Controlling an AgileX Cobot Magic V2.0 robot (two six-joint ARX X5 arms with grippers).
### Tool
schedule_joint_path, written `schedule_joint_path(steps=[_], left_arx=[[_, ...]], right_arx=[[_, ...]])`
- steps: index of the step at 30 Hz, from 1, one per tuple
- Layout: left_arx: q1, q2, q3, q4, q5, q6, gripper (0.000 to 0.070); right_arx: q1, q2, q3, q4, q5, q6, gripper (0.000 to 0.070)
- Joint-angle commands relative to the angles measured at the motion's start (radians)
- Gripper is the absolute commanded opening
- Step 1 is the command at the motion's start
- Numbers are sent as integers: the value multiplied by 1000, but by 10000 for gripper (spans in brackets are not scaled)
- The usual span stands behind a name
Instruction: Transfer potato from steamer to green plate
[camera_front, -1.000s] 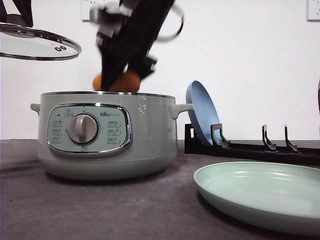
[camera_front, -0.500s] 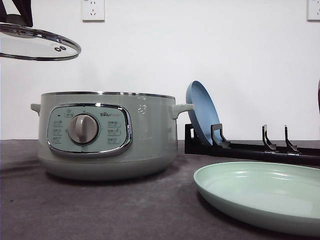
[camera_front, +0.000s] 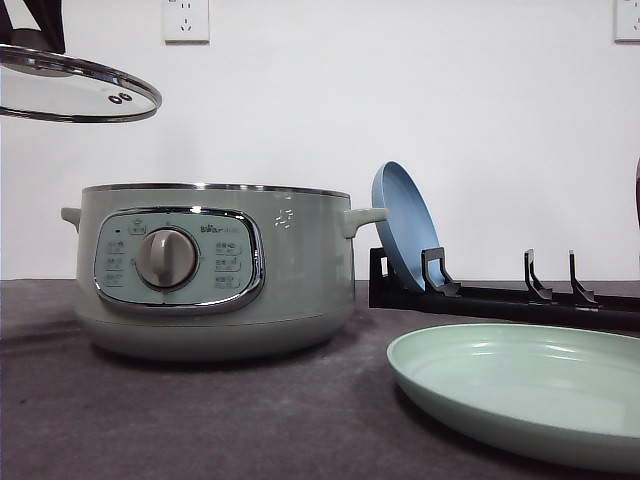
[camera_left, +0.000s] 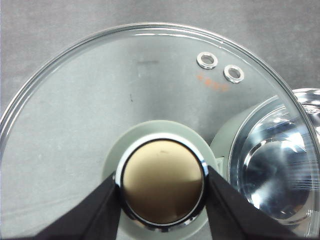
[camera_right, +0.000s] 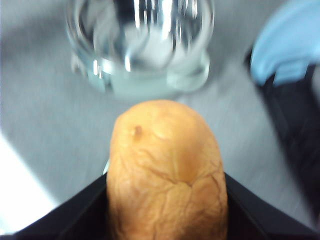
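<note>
In the right wrist view the orange-brown potato (camera_right: 167, 175) is clamped between my right gripper's (camera_right: 167, 215) dark fingers, held high over the table. The steamer (camera_right: 140, 45) lies blurred below it. In the front view the sage-green steamer (camera_front: 215, 270) stands uncovered at the left, and the green plate (camera_front: 520, 390) lies at the front right with nothing on it. My left gripper (camera_left: 162, 200) is shut on the knob (camera_left: 162, 187) of the glass lid (camera_left: 100, 100). It holds the lid (camera_front: 75, 85) up, left of the pot.
A blue plate (camera_front: 405, 225) stands on edge in a black rack (camera_front: 500, 295) behind the green plate, right of the steamer's handle. The blue plate (camera_right: 287, 45) is also in the right wrist view. The steamer's shiny inner bowl (camera_left: 275, 170) shows under the lid.
A second ago the right arm held the potato just above the steamer's rim in the front view. It has since risen out of that view. The lid has stayed still.
</note>
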Motion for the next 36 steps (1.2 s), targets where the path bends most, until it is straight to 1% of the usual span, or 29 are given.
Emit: schedule_joint_path(steps=[1, 6, 10, 13, 16, 20, 23, 26, 36], left_arx=[[0, -18, 47, 30, 8, 5, 0], [0, -18, 47, 30, 8, 5, 0], [0, -18, 47, 30, 8, 5, 0], [0, -18, 47, 30, 8, 5, 0], [0, -18, 47, 30, 8, 5, 0], [0, -18, 47, 30, 8, 5, 0], [0, -18, 47, 31, 8, 5, 0], [0, -18, 47, 33, 8, 5, 0], [0, -18, 47, 33, 9, 5, 0]], right_arx=[[2, -33, -71, 44, 0, 53, 269], [2, -164, -349, 201, 1, 145, 269], [2, -216, -541, 338, 1, 206, 269], [2, -218, -664, 439, 2, 238, 269], [1, -204, -776, 558, 4, 285, 269], [0, -178, -903, 720, 15, 373, 269], [-7, -158, -975, 821, 15, 415, 269], [-15, -130, -1017, 883, 13, 440, 269], [-32, 6, -1027, 952, 13, 433, 269]])
